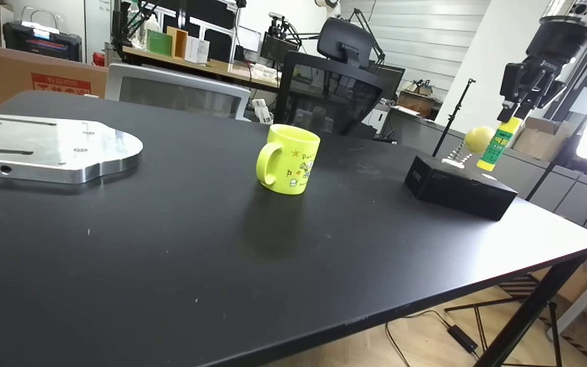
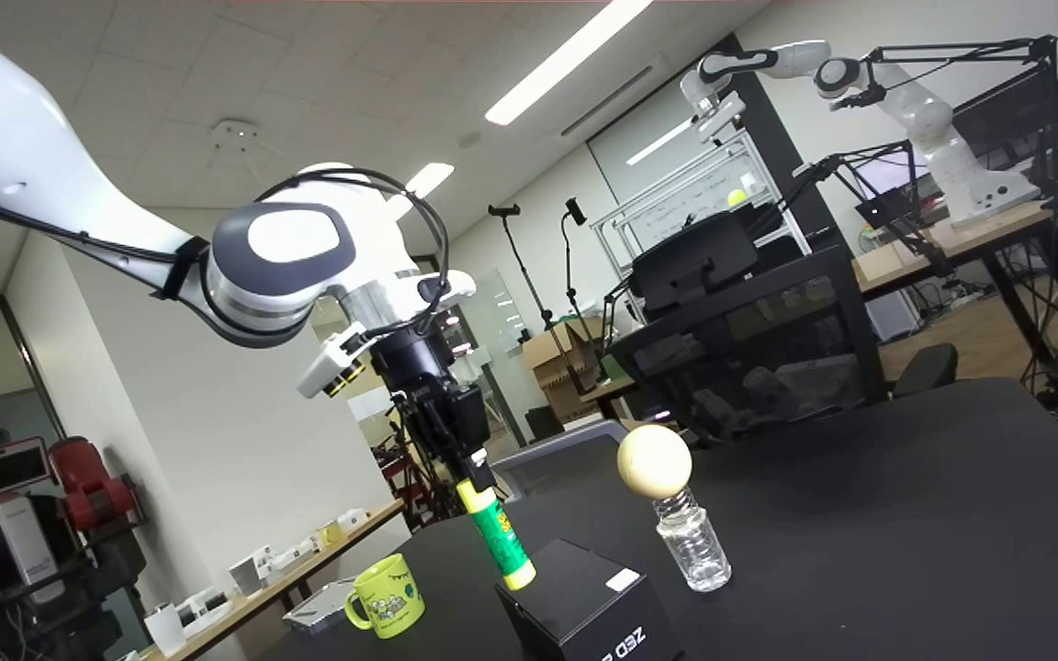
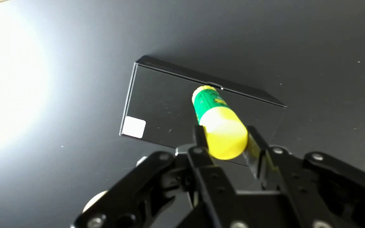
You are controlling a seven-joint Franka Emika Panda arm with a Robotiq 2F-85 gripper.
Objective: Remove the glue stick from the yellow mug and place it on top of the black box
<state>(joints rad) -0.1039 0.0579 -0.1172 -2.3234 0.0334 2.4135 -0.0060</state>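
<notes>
Near mid-frame in the wrist view, the gripper (image 3: 226, 139) pinches the glue stick (image 3: 211, 99), tilted, over the box (image 3: 165, 101). Dropped at that slant, it could topple and roll off.

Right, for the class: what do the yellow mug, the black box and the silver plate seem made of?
Yellow mug: perhaps glazed ceramic, though plastic is possible; smooth, softly shiny, with printed cartoons.
Black box: probably cardboard, mostly matte, judging by flat faces, crisp edges and white lettering.
Silver plate: likely machined metal; bright reflections, slots and round holes suggest it.
</notes>
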